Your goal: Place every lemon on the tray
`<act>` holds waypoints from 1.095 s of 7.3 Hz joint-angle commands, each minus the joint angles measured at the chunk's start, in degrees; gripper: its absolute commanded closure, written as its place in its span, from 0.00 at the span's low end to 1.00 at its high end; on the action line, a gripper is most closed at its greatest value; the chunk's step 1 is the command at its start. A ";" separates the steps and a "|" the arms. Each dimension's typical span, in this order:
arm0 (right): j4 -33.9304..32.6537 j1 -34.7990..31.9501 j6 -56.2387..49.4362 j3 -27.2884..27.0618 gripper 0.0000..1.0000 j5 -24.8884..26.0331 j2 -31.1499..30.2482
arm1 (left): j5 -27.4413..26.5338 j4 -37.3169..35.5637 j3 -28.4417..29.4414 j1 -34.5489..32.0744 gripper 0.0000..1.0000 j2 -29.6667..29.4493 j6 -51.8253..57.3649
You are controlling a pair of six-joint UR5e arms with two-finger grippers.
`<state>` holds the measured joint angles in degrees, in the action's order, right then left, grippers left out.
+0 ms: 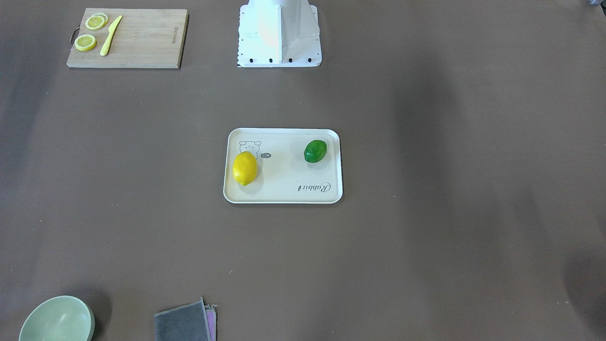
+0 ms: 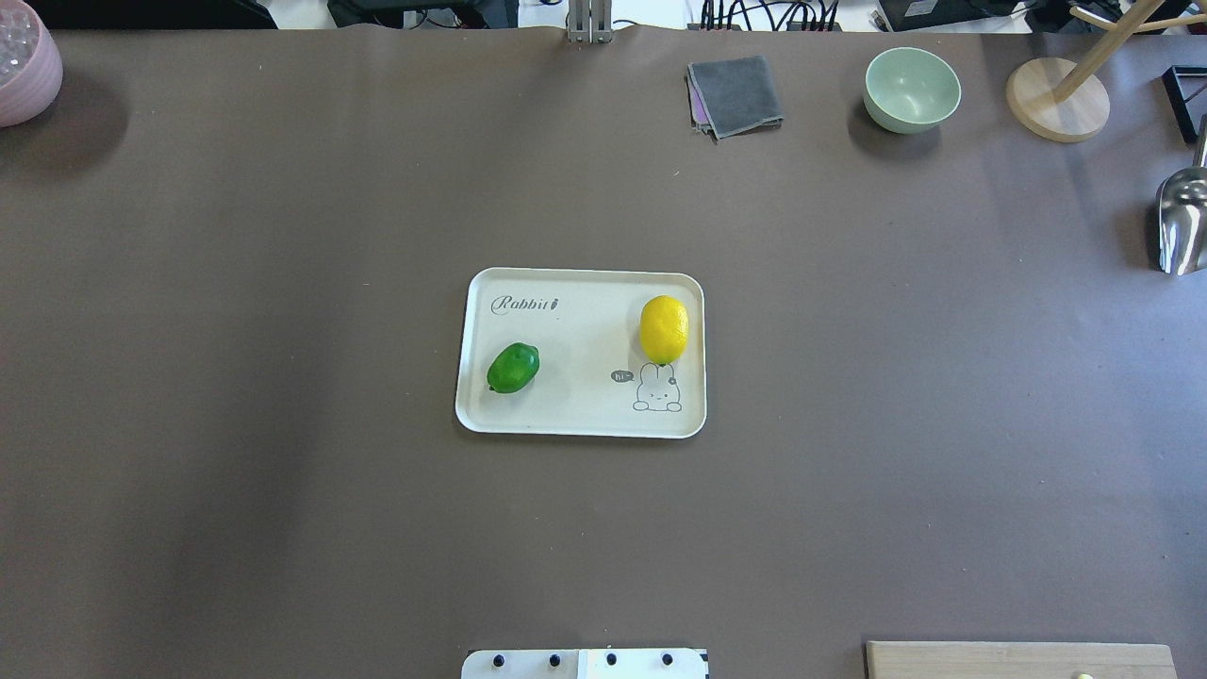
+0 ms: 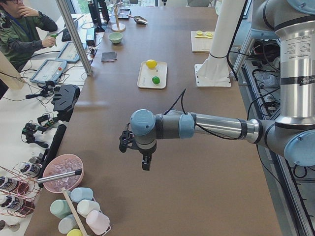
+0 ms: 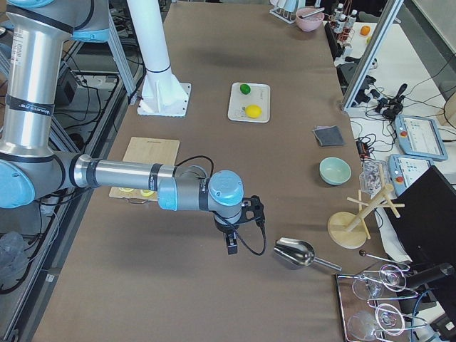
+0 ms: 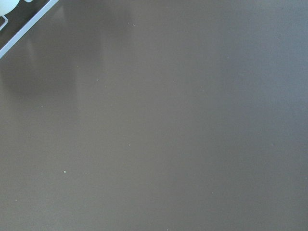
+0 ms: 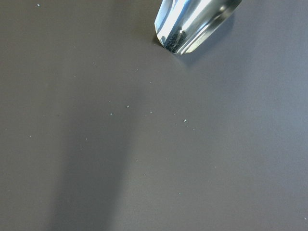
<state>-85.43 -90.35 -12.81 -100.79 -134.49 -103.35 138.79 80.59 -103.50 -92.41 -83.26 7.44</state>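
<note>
The cream tray (image 2: 575,325) lies in the middle of the table. The yellow lemon (image 2: 664,329) rests on it by the rabbit drawing, and the green lemon (image 2: 513,367) sits on its other half; both also show from the front, the yellow lemon (image 1: 245,168) and the green lemon (image 1: 315,151) on the tray (image 1: 284,192). Both arms are far from the tray. My left gripper (image 3: 143,160) hangs over bare table at the left end. My right gripper (image 4: 231,244) hovers near a metal scoop. I cannot tell whether either is open or shut.
A bamboo cutting board (image 1: 142,42) with lemon slices and a yellow knife lies near the robot base (image 1: 279,35). A green bowl (image 2: 911,88), grey cloth (image 2: 735,94), wooden stand (image 2: 1056,99), metal scoop (image 2: 1183,226) and pink bowl (image 2: 24,61) ring the table. A person (image 3: 19,29) sits at a side desk.
</note>
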 commanded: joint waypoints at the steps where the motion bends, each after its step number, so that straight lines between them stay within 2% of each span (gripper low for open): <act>1: 0.00 0.00 -0.02 0.07 0.00 0.01 0.16 | -0.01 0.09 -0.29 -0.05 0.02 0.03 0.03; 8: 0.00 0.00 -0.29 0.16 0.00 -1.57 -0.18 | 0.08 3.25 0.67 0.13 0.02 0.03 -0.05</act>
<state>-85.43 -90.35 -13.03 -100.72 -135.95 -103.27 138.80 83.74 -102.83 -92.30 -83.22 7.40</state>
